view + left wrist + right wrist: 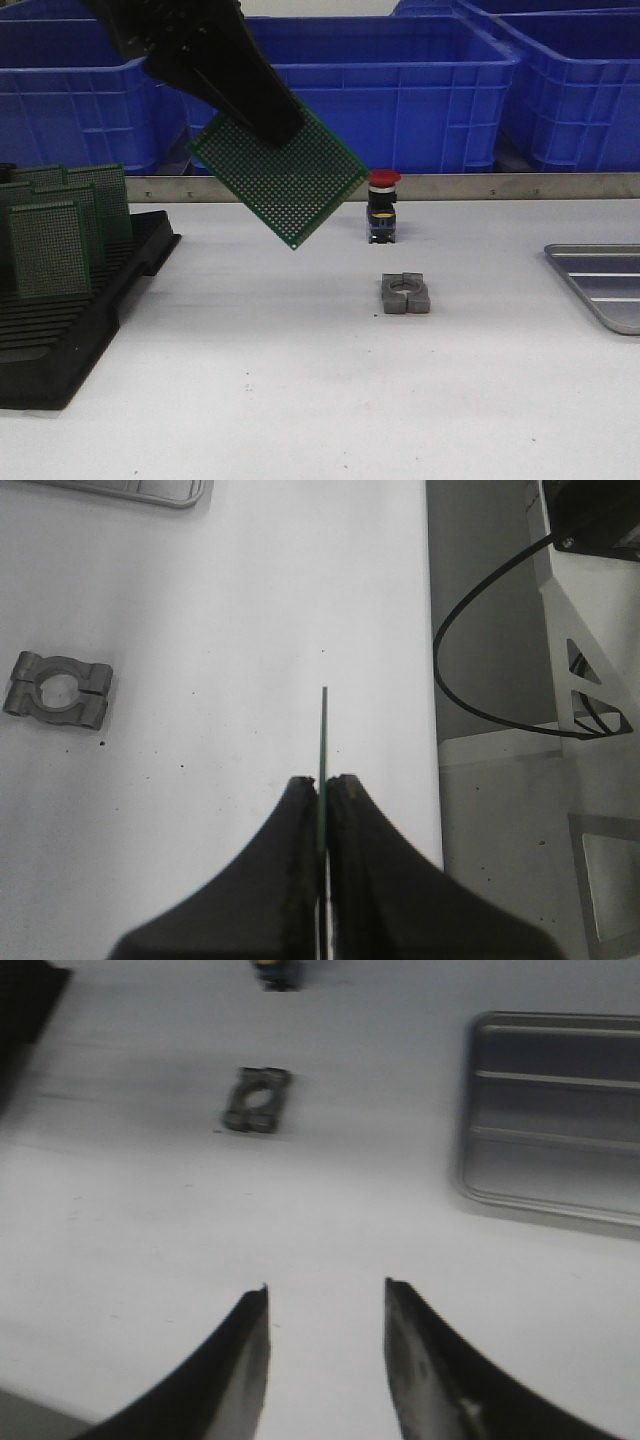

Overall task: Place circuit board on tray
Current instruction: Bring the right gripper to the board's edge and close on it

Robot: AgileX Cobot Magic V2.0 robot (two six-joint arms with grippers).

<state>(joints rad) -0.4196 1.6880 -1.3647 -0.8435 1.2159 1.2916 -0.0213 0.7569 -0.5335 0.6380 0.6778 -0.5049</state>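
Front view shows you the left gripper high over the white table, its black fingers clamped on the green circuit board, which hangs tilted in the air with one corner pointing down. In your left wrist view the board is seen edge-on, pinched between the two closed fingers. Your tray lies flat at the right edge of the table, well apart from the board. Between them sit a small grey metal clamp block and a red-capped push button. Your right gripper is high over the bare table with its fingers apart, holding nothing. A black slotted rack with more boards stands at the left, blue bins behind.
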